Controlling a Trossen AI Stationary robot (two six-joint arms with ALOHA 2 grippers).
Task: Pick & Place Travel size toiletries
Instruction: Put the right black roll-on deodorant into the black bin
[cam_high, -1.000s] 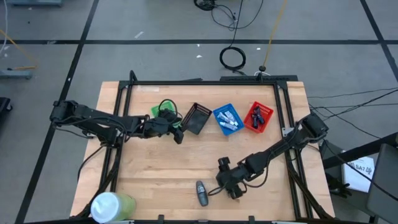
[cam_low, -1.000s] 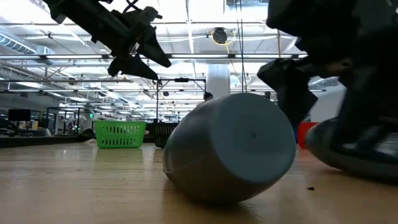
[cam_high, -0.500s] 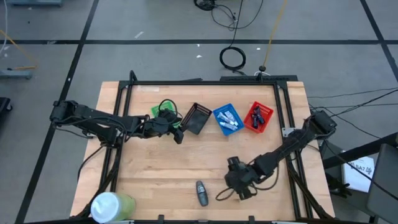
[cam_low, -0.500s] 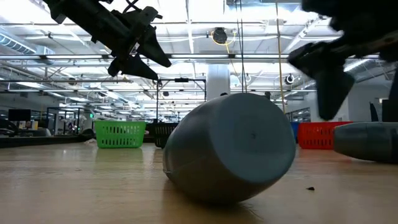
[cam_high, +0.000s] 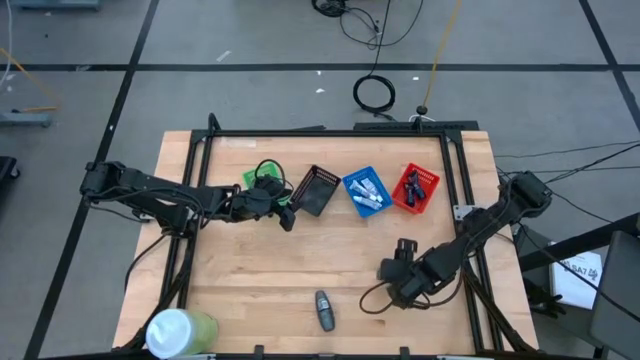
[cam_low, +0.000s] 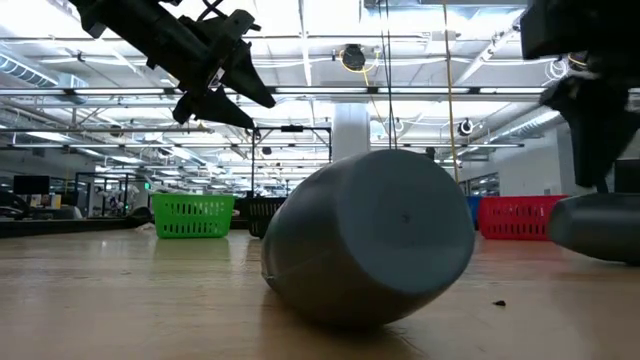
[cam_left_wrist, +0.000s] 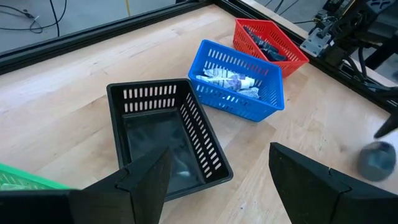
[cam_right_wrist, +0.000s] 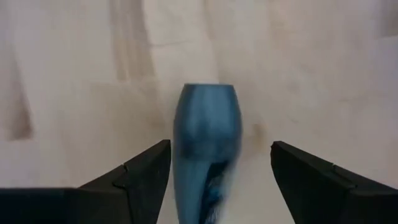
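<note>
Right wrist view: right gripper (cam_right_wrist: 214, 180) jaws apart around a grey oval bottle (cam_right_wrist: 207, 140) lying on the bench (cam_high: 250, 270); left gripper (cam_left_wrist: 217, 177) jaws apart above the black basket (cam_left_wrist: 165, 140)

Table (cam_high: 260, 260): pale wood, grained, matt. Grey bottle (cam_low: 370, 238) near my right gripper (cam_right_wrist: 214, 180): smooth plastic, satin. Baskets beyond bottle: slotted plastic. My fingers: matt black.

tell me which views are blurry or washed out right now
Right wrist view: motion-smeared, the grey bottle between the open fingers soft-edged, the wood pale. Low view: the near grey bottle looms large, ceiling lights glare behind it. High and left wrist views: sharp, evenly lit.
</note>
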